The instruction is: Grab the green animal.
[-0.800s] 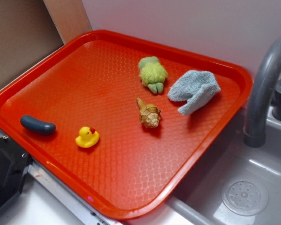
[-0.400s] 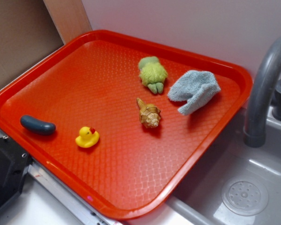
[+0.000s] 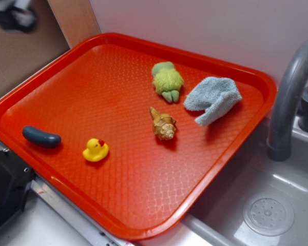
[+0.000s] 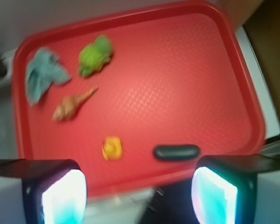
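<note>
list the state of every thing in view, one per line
green animal: lying on the tray, untouched
cloth: crumpled, beside the green animal
seashell: on its side, mid-tray
rubber duck: upright near the front rim
dark oblong piece: lying flat by the left rim
red tray: flat on the counter, beside the sink
gripper: open, empty, well above the tray
</note>
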{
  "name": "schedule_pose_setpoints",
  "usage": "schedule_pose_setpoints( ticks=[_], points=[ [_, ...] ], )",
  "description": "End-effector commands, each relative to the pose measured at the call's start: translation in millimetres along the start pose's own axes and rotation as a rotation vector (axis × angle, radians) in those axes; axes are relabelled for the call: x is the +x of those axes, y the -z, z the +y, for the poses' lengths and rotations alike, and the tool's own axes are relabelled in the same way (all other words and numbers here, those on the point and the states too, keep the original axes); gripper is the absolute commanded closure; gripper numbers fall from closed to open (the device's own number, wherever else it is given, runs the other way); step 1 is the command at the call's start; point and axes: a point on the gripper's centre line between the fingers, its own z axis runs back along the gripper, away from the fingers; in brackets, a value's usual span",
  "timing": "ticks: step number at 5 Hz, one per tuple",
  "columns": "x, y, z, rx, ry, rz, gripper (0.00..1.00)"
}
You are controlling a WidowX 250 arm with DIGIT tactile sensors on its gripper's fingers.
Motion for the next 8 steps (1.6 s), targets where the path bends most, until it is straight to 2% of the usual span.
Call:
schedule_pose_setpoints(
  ticks=[1, 3, 4, 5, 6, 8],
  points=[
    [54, 57, -38, -0.017, -0.317, -0.137, 0.0],
    [106, 99, -56, -0.02, -0.471, -0.209, 0.0],
    [128, 123, -61, 0.036, -0.491, -0.238, 0.0],
    [143, 137, -63, 0.049, -0.508, -0.244, 0.0],
    [149, 156, -62, 0.079, -0.494, -0.222, 0.0],
    [133, 180, -60, 0.14, -0.44, -0.203, 0.0]
  ],
)
